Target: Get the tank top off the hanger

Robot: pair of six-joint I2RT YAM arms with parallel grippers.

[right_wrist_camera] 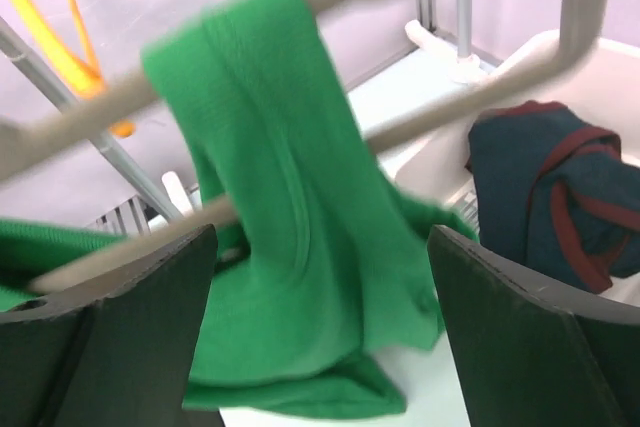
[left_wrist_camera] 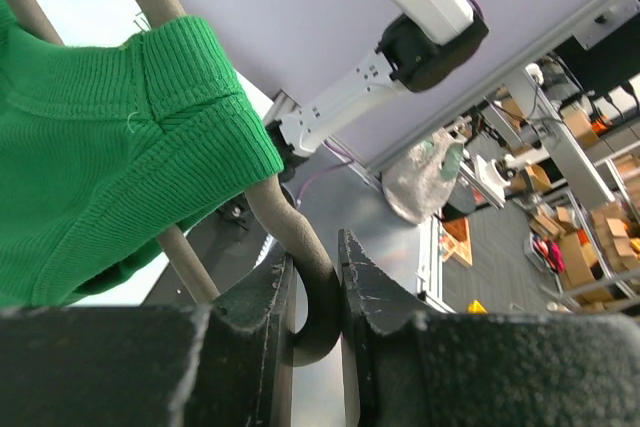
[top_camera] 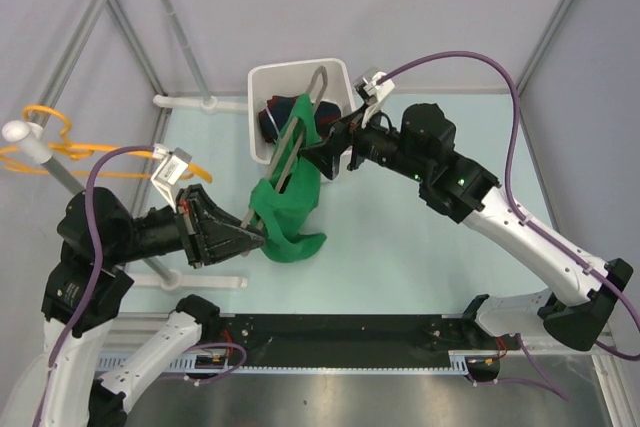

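Between the fingers of the left pincer (left_wrist_camera: pixel 315 277) sits the curved end of the hanger (left_wrist_camera: pixel 296 232), pinched tight. The green tank top (left_wrist_camera: pixel 110 147) bunches on the bar just above that grip. Opposite, the right pincer (right_wrist_camera: pixel 320 257) stands spread wide, with a strap of the top hanging in the gap between its fingers and neither finger plainly touching cloth. Just beyond it is a white bin (top_camera: pixel 262 77) holding a navy garment (right_wrist_camera: pixel 540 187), and the hanger's far end reaches over the bin.

Several things could go wrong. A pale hanger bar crosses close to the strap, so the right pincer may close on bar and cloth together. A pull would then fight the left grip instead of freeing the top. The left hold is on a thin, rounded end, so a sideways tug could swivel or slip the hanger. The strap nearest the left pincer has that pincer in its way, so it may jam there rather than slide off. Loose cloth could also drop into the bin.
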